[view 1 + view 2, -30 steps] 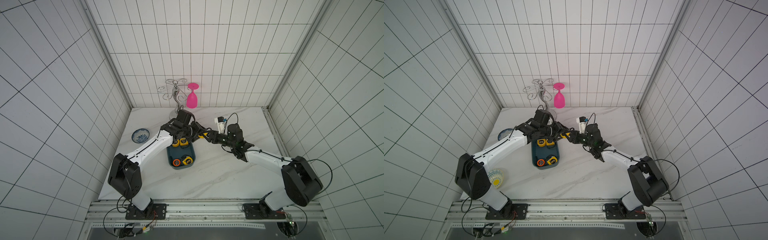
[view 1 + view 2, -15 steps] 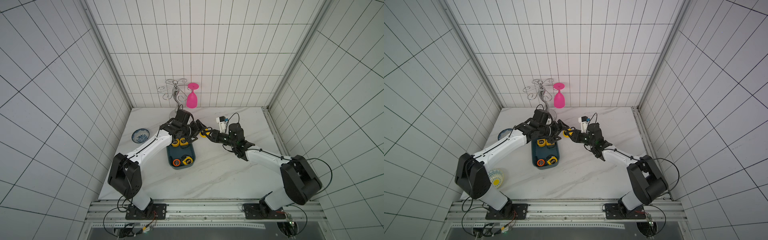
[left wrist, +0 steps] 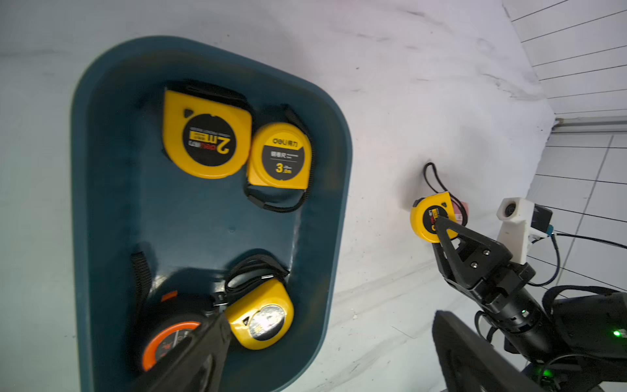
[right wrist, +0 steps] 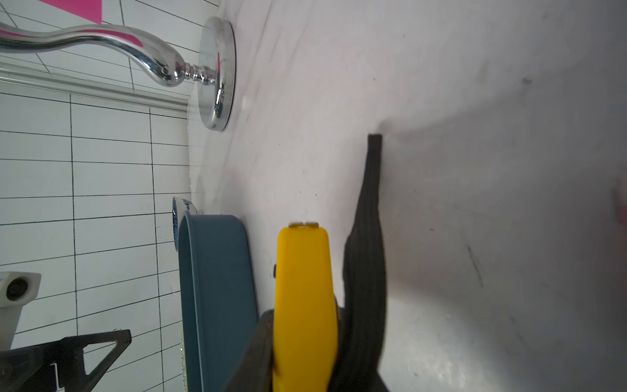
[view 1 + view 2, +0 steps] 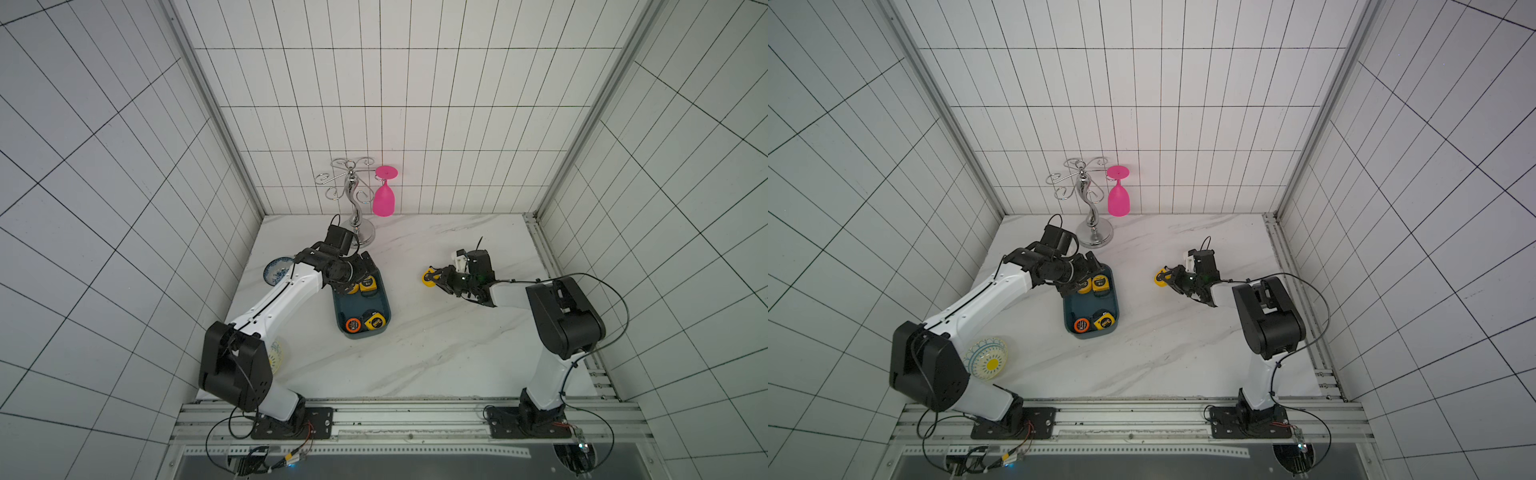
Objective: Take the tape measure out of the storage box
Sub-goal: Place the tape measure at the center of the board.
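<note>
A white marble worktop point(image 5: 415, 353) sits inside white tiled walls, with two robot arms reaching in from the near edge.

A dark teal box point(image 5: 358, 306) lies left of centre. The right hand point(image 5: 435, 278) is well apart from the box, out to its right. It is pinching a small yellow tape measure point(image 5: 428, 277) by its flat faces, edge up. The tape measure is outside the box, and its black strap point(image 4: 368, 237) trails toward the worktop. Whether its case touches the surface cannot be told.

The left hand point(image 5: 359, 270) hangs over the far end of the box, fingers spread wide and holding nothing.

Four tapes lie in the box. A yellow 2 m tape point(image 3: 207, 135) and a yellow 3 m tape point(image 3: 280, 156) are side by side at the far end. An orange-and-black tape point(image 3: 169, 339) and another yellow tape point(image 3: 261, 315) are at the near end.

A chrome rack point(image 5: 353, 199) stands by the back wall with a pink glass point(image 5: 383, 199) hanging upside down from it. A blue plate point(image 5: 277, 270) sits at the left edge. A yellow plate point(image 5: 986, 357) lies near the left arm's base.
</note>
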Motion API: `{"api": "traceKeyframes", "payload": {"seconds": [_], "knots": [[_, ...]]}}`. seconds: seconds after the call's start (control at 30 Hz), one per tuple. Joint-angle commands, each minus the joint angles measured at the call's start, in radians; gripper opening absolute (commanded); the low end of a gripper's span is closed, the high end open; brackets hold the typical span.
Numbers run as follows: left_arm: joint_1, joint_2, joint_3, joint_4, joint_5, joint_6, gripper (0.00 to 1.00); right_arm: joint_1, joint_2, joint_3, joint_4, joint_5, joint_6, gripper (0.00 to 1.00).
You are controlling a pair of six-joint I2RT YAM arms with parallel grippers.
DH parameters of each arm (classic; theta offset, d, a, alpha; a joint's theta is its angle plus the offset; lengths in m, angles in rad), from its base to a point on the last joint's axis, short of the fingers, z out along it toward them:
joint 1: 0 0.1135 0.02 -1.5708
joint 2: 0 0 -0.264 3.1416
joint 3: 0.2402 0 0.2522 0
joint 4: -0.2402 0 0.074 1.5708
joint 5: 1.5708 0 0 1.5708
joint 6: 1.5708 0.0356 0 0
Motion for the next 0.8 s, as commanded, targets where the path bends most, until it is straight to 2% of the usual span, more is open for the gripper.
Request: {"api": "traceKeyframes", "payload": {"seconds": [0.0, 0.27, 0.57, 0.77], "knots": [[0.011, 0.002, -0.003, -0.032, -0.038, 0.065, 0.98, -0.013, 0.029, 0.064, -0.010, -0.049, 0.034, 0.21], [0.016, 0.043, 0.014, -0.046, -0.045, 0.088, 0.98, -0.019, 0.056, 0.083, -0.108, -0.041, 0.016, 0.31], [0.016, 0.076, 0.040, -0.067, -0.083, 0.113, 0.98, -0.021, -0.006, 0.082, -0.308, 0.002, -0.086, 0.58], [0.016, 0.125, 0.085, -0.097, -0.111, 0.148, 0.97, -0.020, -0.073, 0.060, -0.411, 0.040, -0.129, 0.80]]}}
